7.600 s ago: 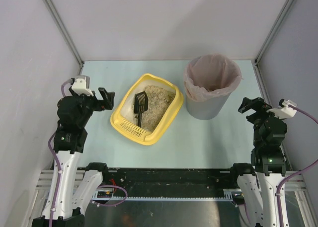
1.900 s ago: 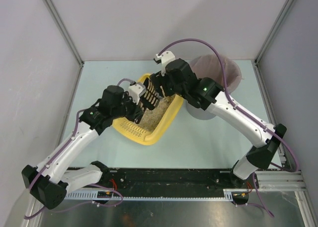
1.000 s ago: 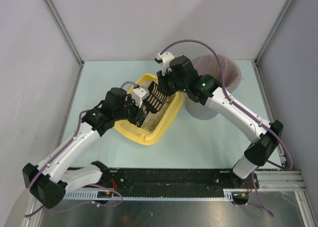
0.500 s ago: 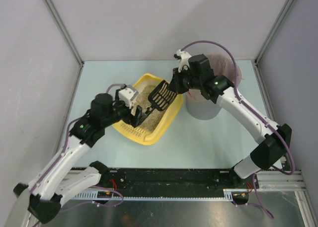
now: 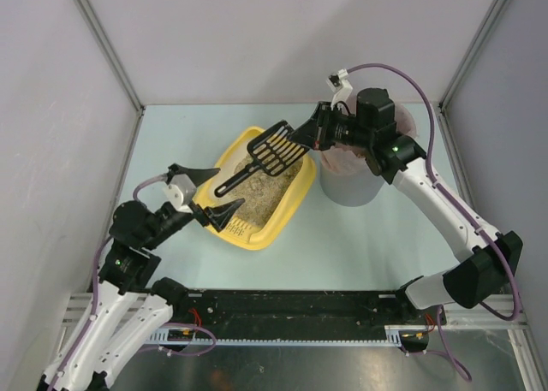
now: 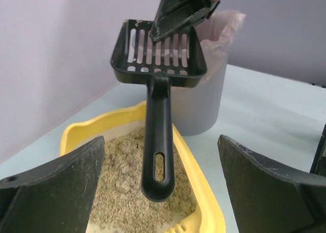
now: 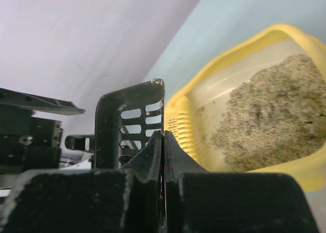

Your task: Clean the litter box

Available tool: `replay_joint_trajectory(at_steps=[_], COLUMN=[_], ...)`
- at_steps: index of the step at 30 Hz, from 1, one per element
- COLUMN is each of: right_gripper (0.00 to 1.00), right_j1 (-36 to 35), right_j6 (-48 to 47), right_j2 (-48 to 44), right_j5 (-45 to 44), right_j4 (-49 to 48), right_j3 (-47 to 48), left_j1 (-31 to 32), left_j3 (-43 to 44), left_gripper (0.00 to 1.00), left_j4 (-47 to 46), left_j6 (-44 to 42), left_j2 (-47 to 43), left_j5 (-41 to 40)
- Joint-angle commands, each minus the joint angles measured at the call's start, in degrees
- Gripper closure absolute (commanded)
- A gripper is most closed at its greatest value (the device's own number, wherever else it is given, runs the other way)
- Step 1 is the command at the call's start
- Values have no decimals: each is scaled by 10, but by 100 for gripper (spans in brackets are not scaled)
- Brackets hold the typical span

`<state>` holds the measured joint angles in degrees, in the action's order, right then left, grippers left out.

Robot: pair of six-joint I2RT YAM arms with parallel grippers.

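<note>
The litter box is a yellow tray of beige litter at mid-table. A black slotted scoop hangs tilted above it, handle pointing down-left. My right gripper is shut on the scoop head's edge, with the wall pinched between its jaws in the right wrist view. My left gripper stands open at the tray's near-left end. Its fingers flank the scoop handle without touching it. Litter box rim lies below.
A grey round bin with a pinkish liner stands just right of the tray, under my right wrist, and shows behind the scoop in the left wrist view. Walls close in the table at the left, back and right.
My left gripper opened, let go of the scoop handle and drew back toward the near left. My right gripper raised the scoop and carried it right, toward the bin.
</note>
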<state>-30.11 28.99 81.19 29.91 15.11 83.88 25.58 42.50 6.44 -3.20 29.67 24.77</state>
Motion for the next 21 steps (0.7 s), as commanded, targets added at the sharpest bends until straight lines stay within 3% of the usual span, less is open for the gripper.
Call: replay_joint_trajectory(at_steps=[1, 12, 21], right_gripper=[100, 100, 100], right_j1=[8, 1, -14], right_j6=[88, 99, 131], right_j2=[-12, -9, 4], right_j5=[79, 103, 107], right_j4=[-97, -93, -134], right_j3=[-8, -15, -33], left_j1=[-3, -4, -4], left_j3=[-44, -69, -68], left_gripper=[5, 9, 37], left_j4=[-108, -193, -220], left_j6=[-45, -22, 16], left_j2=[-42, -66, -52], left_j5=[70, 88, 91])
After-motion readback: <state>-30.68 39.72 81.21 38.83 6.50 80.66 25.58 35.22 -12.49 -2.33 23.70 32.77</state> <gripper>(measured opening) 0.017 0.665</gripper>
